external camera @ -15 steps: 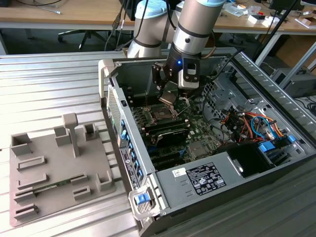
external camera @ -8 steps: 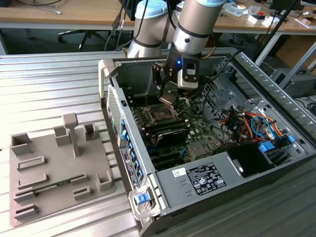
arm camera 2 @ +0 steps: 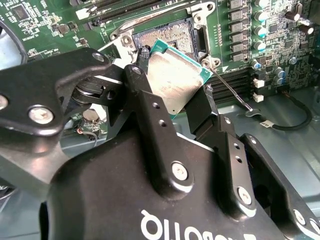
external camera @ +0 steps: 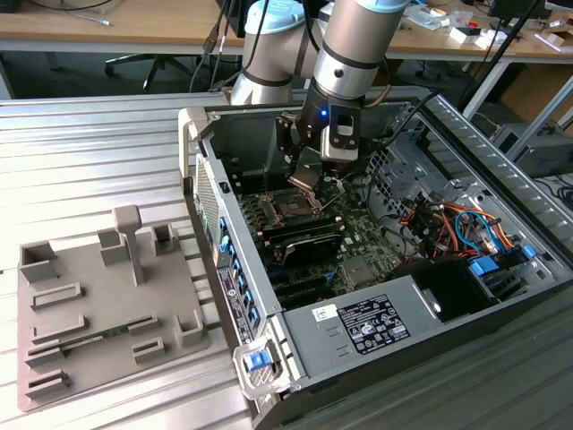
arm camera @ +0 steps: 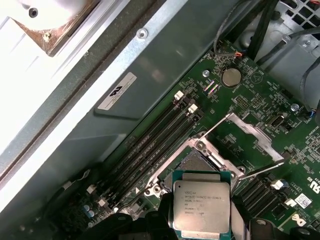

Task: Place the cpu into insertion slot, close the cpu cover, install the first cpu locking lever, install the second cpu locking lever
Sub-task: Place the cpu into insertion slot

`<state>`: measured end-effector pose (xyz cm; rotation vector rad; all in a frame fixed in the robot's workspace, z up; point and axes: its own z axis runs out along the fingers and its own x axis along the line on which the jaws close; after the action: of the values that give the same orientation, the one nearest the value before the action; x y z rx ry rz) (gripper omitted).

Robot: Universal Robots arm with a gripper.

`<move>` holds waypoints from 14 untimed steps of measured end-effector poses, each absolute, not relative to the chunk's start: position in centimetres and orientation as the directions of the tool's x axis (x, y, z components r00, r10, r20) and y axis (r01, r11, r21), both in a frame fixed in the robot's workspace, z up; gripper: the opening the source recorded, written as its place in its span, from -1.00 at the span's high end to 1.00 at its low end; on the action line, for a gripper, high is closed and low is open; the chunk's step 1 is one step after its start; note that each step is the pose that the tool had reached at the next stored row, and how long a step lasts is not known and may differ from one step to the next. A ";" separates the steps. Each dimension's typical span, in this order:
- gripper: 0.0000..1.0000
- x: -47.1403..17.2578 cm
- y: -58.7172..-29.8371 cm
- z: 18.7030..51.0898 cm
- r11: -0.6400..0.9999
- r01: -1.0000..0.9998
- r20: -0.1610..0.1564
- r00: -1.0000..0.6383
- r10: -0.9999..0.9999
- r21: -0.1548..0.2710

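My gripper (external camera: 305, 173) hangs inside the open computer case, shut on the cpu (external camera: 303, 177), a small silvery square chip with a green edge. In both wrist views the black fingers (arm camera 2: 143, 102) clamp two opposite edges of the cpu (arm camera 2: 174, 81), which is tilted a little above the insertion slot (arm camera 2: 168, 41). The slot (arm camera: 196, 162) lies bare just beyond the chip (arm camera: 201, 202). The cpu cover (arm camera: 248, 133) stands swung open beside the slot. A thin locking lever (arm camera: 260, 170) sticks out loose next to it.
Long black memory slots (arm camera: 150, 145) run beside the socket. The case wall (external camera: 208, 193) rises at the exterior view's left, and cables (external camera: 448, 224) and a power supply (external camera: 376, 324) are at its right. A grey fixture tray (external camera: 98, 305) lies outside the case.
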<state>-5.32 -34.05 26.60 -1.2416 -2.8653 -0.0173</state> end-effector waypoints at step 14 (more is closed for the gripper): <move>-0.09 -5.3 -34.0 26.6 0.653 0.757 0.022 -0.653 0.757 0.003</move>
<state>-5.32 -34.05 26.57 -1.3001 -2.8395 -0.0180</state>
